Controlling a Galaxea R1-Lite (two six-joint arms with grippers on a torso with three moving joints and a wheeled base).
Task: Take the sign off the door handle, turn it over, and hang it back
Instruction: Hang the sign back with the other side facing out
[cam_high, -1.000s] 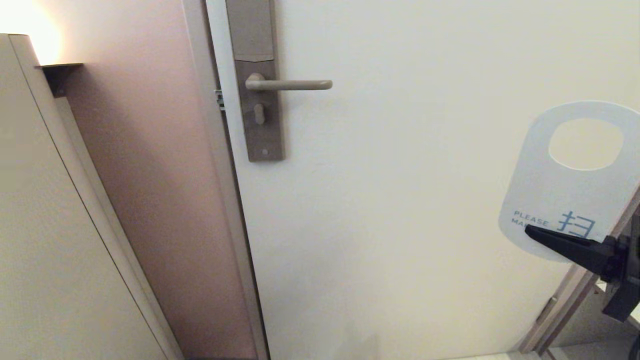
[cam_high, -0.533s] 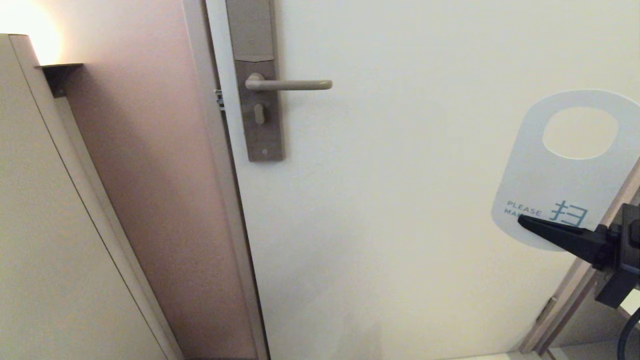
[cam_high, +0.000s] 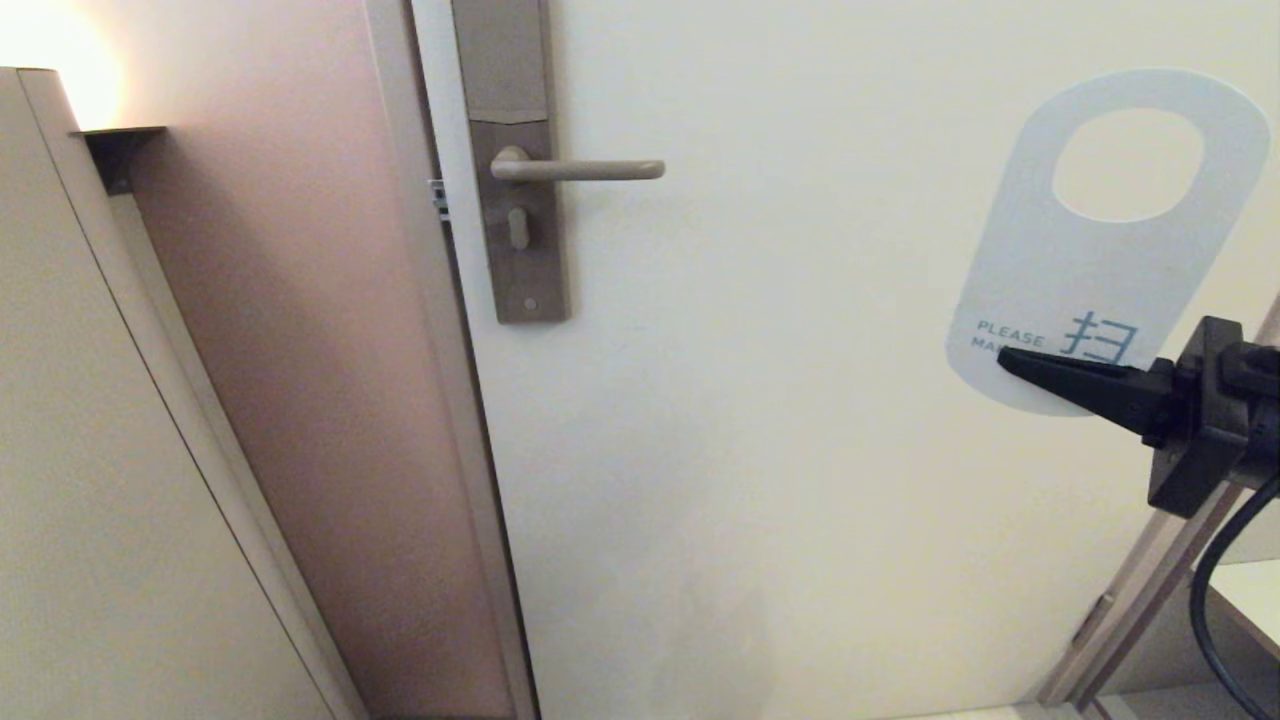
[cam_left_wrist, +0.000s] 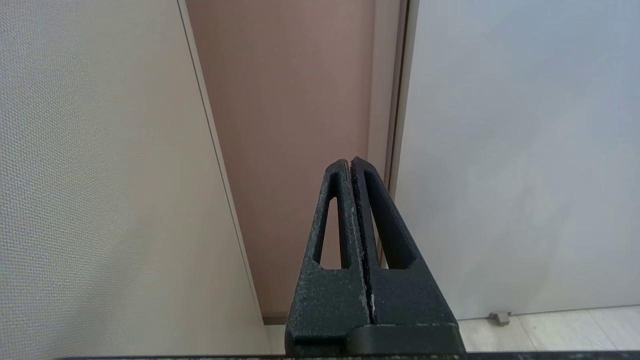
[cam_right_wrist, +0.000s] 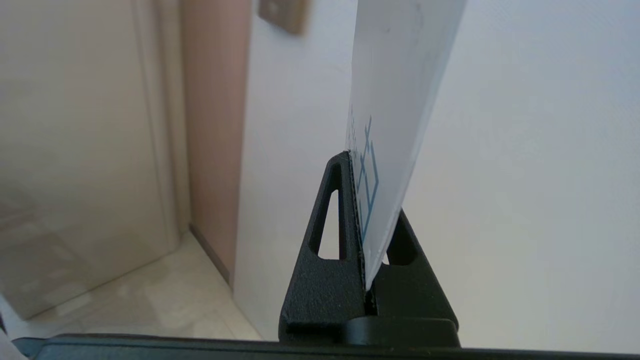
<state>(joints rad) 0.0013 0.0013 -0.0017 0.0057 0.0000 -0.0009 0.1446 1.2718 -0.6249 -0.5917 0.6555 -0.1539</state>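
The sign (cam_high: 1090, 270) shows its white side with blue "PLEASE" lettering and its oval hole at the top. It is held upright at the right of the head view, in front of the door. My right gripper (cam_high: 1010, 368) is shut on the sign's lower end; in the right wrist view the card (cam_right_wrist: 395, 100) stands between the gripper's closed fingers (cam_right_wrist: 356, 160). The door handle (cam_high: 580, 169) is bare, a horizontal lever on a grey-brown lock plate (cam_high: 520, 220), far to the left of the sign. My left gripper (cam_left_wrist: 350, 162) is shut and empty, low by the door frame.
The white door (cam_high: 800, 450) fills the middle. A pinkish wall (cam_high: 330, 350) and a beige cabinet panel (cam_high: 100, 450) stand at the left. A door frame edge (cam_high: 1140, 600) and floor show at the lower right.
My right gripper has lifted the sign upward and slightly left. The handle and left arm have not moved.
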